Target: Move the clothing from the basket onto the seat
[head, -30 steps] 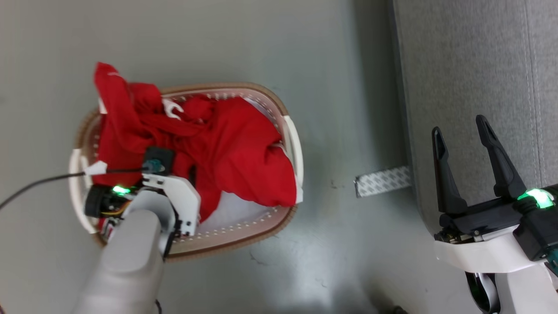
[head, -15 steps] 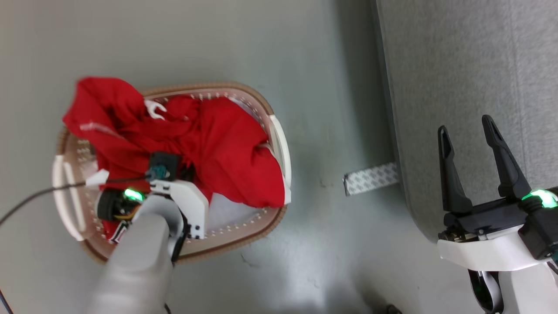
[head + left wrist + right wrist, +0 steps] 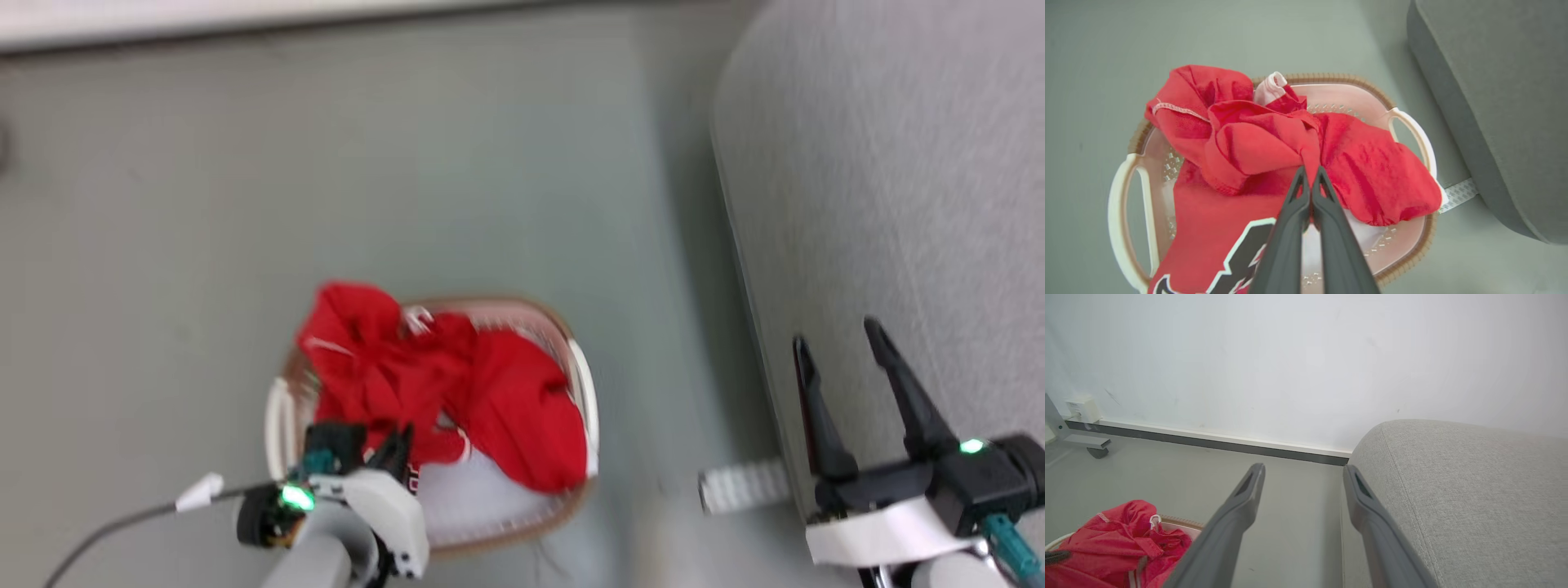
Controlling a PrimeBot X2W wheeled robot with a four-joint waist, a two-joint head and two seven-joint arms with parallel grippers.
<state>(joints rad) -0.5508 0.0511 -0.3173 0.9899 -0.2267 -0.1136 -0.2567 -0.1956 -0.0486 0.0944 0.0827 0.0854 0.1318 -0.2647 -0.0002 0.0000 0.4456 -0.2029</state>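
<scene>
Bright red clothing (image 3: 457, 400) (image 3: 1257, 147) (image 3: 1110, 543) is heaped in the oval white basket (image 3: 584, 384) (image 3: 1412, 130) with the brown rim, part of it bulging over the far left rim. My left gripper (image 3: 1310, 171) (image 3: 396, 447) is shut on a pulled-up fold of that red cloth; black-white lettering shows on the garment beneath it. The grey fabric seat (image 3: 882, 204) (image 3: 1494, 90) (image 3: 1461, 490) stands to the basket's right. My right gripper (image 3: 837, 343) (image 3: 1302, 473) hangs open over the seat's left edge, holding nothing.
A grey patterned strip (image 3: 739, 486) (image 3: 1459, 191) lies on the floor between basket and seat. A white wall with a dark skirting (image 3: 1208, 443) runs behind. A castor foot of a stand (image 3: 1090, 447) sits at the far left by the wall.
The head camera has tilted up, so the basket and seat now sit lower and smaller. The left gripper has risen, drawing a fold of red cloth up with it.
</scene>
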